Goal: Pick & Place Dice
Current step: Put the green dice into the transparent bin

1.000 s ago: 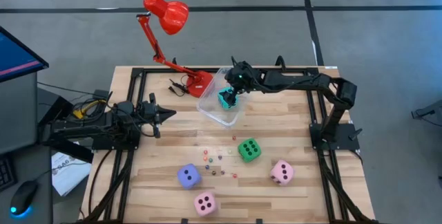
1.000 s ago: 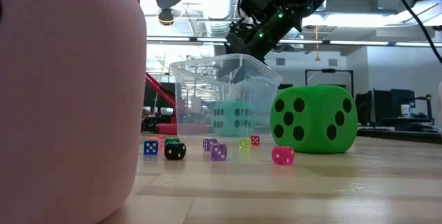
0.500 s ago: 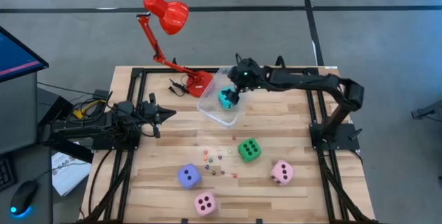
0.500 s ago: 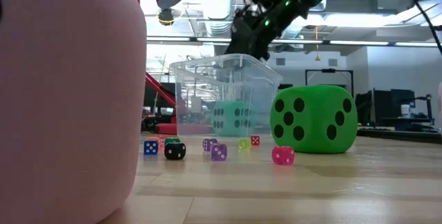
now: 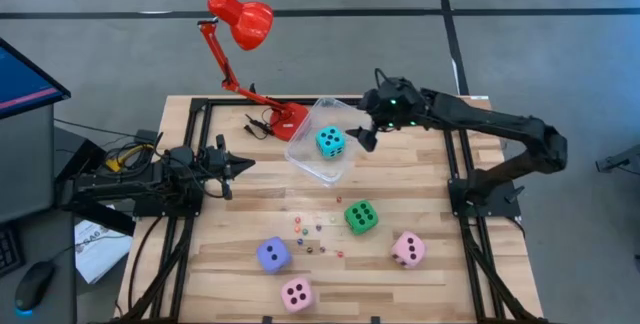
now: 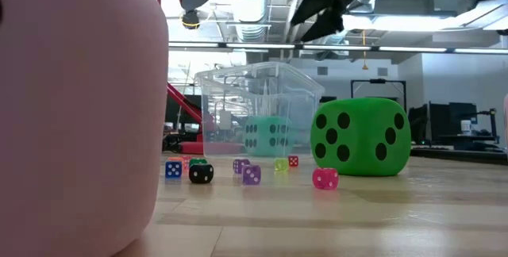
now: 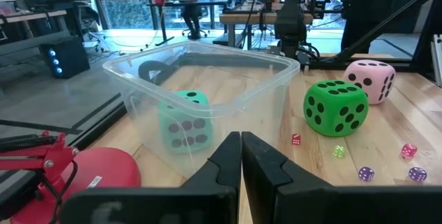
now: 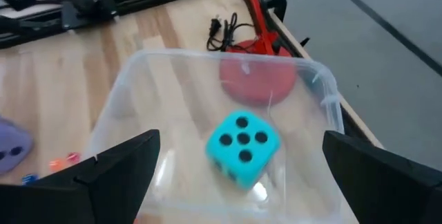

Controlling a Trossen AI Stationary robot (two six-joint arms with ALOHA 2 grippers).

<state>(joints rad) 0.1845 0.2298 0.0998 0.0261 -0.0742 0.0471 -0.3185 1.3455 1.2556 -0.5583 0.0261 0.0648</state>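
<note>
The right end effector has apparently released the cyan die and withdrawn.

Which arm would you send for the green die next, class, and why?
Probably the right. The right gripper is open and empty beside the tub, on the green die's side of the table. The left gripper is shut and waits at the table's left edge.

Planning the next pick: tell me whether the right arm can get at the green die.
Probably yes. The right gripper hangs open beside the tub, and the green die sits uncovered on the table below it with nothing between.
</note>
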